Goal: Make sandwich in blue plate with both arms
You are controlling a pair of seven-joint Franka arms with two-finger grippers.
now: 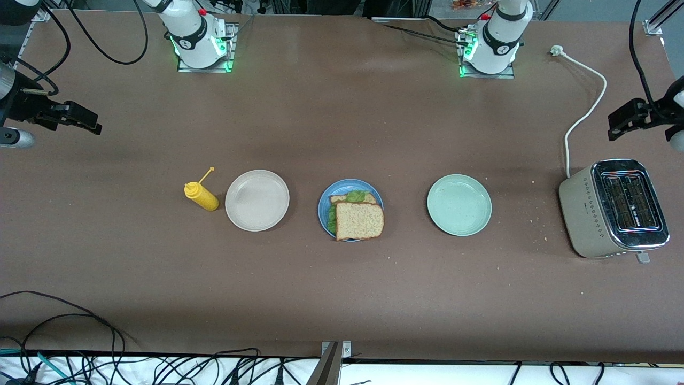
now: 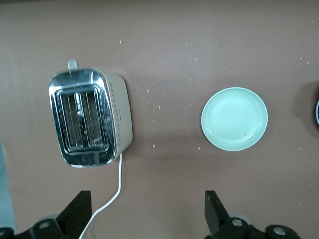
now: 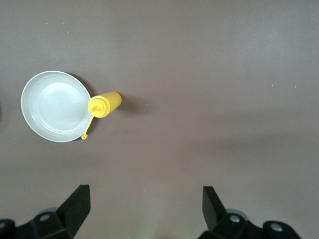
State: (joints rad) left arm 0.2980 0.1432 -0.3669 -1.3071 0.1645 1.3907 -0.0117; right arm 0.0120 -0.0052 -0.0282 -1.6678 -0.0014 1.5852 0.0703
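From my right wrist camera I log three items on the brown table (image 3: 209,74). One: a pale, whitish round plate (image 3: 55,107) with a raised rim, nothing on it. Two: a yellow squeeze bottle (image 3: 103,104), standing just beside the plate, its body overlapping the plate's edge as I see it; its small yellow cap (image 3: 85,135) dangles on a thin tether across the rim. Three: my right gripper (image 3: 144,206), both black fingers spread wide apart, nothing between them, hanging over bare tabletop.
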